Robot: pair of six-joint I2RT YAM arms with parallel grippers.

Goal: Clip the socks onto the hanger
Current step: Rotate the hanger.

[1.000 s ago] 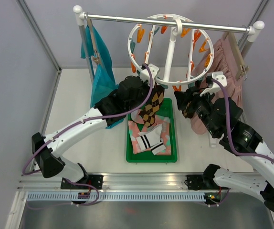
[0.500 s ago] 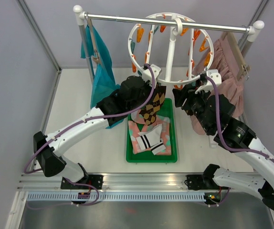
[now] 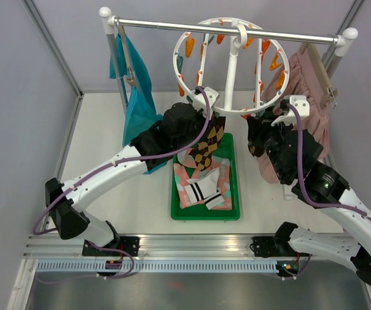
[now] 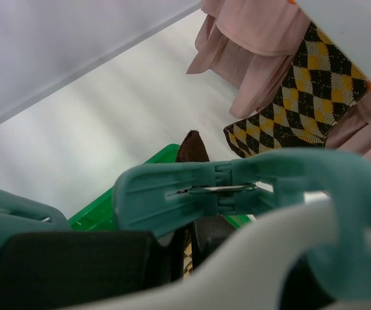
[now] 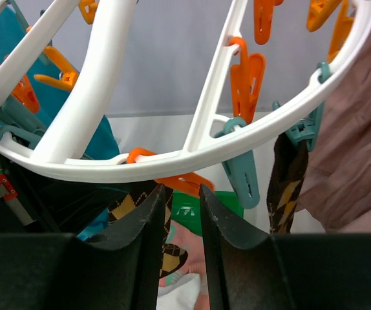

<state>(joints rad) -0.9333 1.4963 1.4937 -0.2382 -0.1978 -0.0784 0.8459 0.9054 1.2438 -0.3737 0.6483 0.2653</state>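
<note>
Top external view: the left pincer, just under the near rim of the hanger, is clamped on an argyle sock that dangles above the green tray. Pink and striped socks lie in the tray. Right wrist view: the right pincer is narrowly parted and empty, just below an orange clip. A second argyle sock hangs from a teal clip on the hanger.
</note>
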